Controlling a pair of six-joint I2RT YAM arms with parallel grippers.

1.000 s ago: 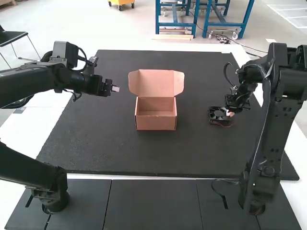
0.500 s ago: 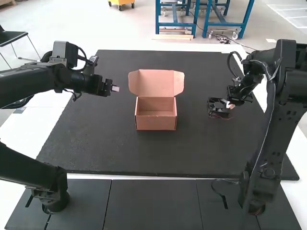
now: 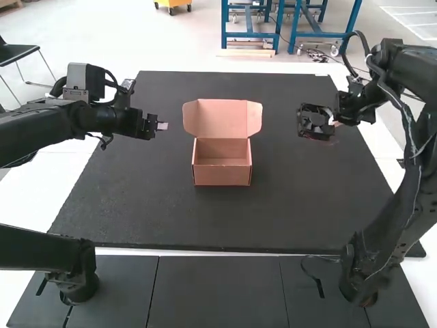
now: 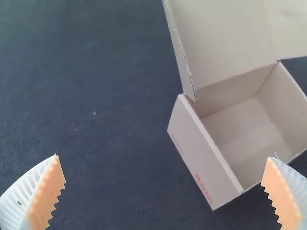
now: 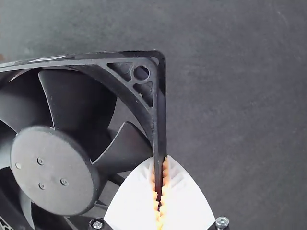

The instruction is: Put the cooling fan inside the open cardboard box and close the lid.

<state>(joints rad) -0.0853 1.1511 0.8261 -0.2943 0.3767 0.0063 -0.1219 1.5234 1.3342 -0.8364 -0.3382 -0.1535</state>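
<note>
- The right tool is clenched on the cooling fan, gripping it by one edge of its square black frame.
- In the right wrist view, the white ribbed fingers with orange pads pinch the frame's thin side wall, just below one of its corners with a mounting hole.
- The same view shows the fan's dark blades and its round hub with four small marks, against the mat behind.
- The fan hangs in the air over the black mat, touching nothing but the tool. It is turned on edge, with a narrow side towards the box.
- In the high view, the fan is to the right of the cardboard box and well apart from it, at about the level of the raised lid.
- The box sits near the middle of the mat with its top open. In the left wrist view its plain brown floor and inner walls are in plain sight.
- The lid stands upright from the box's back wall, with a small flap at each upper corner.
- The left tool is released, its ribbed, orange-padded fingers spread wide.
- It hovers above the mat to the left of the box, pointing towards it, near but not touching.
- The mat covers most of the desk, whose white surface shows along the edges.
</note>
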